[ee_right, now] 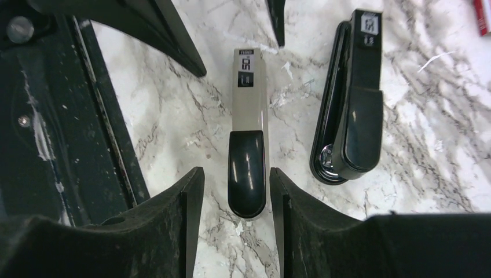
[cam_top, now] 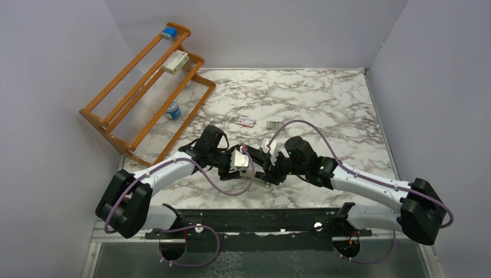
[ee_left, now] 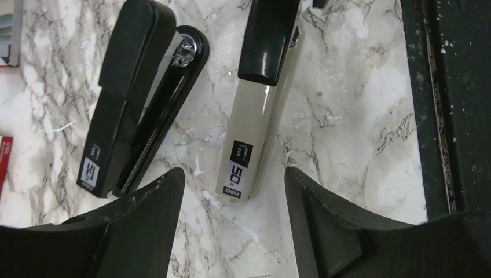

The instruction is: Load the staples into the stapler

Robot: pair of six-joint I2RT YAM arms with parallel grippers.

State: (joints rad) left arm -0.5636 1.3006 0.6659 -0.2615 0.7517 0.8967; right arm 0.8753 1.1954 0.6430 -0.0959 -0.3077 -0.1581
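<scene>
The stapler (ee_left: 118, 133) lies on the marble table (cam_top: 324, 104). In the left wrist view it is left of centre, its long axis slanting from the labelled end at lower left to the rounded end at upper right, and silver shows between its two black parts. In the right wrist view it stands almost upright at the right of the frame, label end up. No finger touches it. The left gripper (ee_left: 234, 229) is spread wide and holds nothing; the labelled end of a grey tool (ee_left: 255, 127) lies just above the gap between its fingers. The right gripper (ee_right: 237, 226) is narrowly apart and straddles that tool's black cap end. Marble shows between the cap and the frame-left finger, but on the other side I cannot tell whether they touch. Only the top view shows the staples packet (cam_top: 245, 121) and grey tray (cam_top: 273, 124) whole, upper centre, well apart from the grippers. There the arms hide part of the stapler.
</scene>
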